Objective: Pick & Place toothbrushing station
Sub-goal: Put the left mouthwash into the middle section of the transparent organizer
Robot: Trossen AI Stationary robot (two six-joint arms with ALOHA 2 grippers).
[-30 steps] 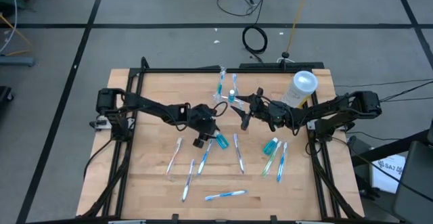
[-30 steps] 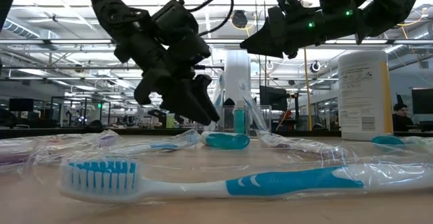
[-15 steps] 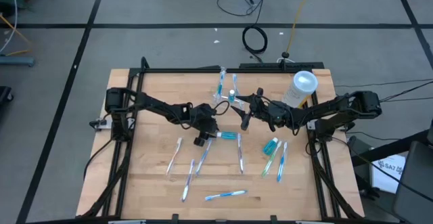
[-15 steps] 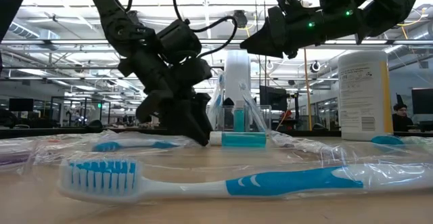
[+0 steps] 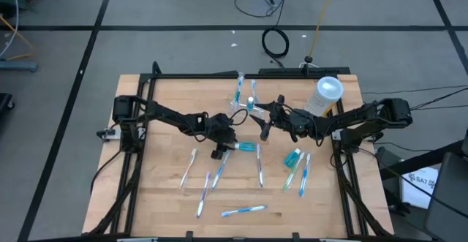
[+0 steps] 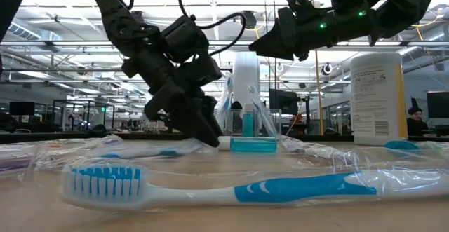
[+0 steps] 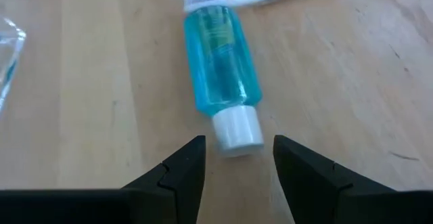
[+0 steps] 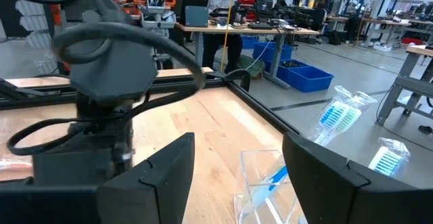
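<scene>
the toothbrushing station (image 5: 242,103), a clear plastic holder, stands upright at the far middle of the table (image 5: 161,183). the right gripper (image 5: 265,129) hovers just right of and near it, fingers spread and empty. the left gripper (image 5: 221,150), lower and to the station's near left, gapes over a blue bottle's (image 7: 222,72) white cap, gripping nothing.
</scene>
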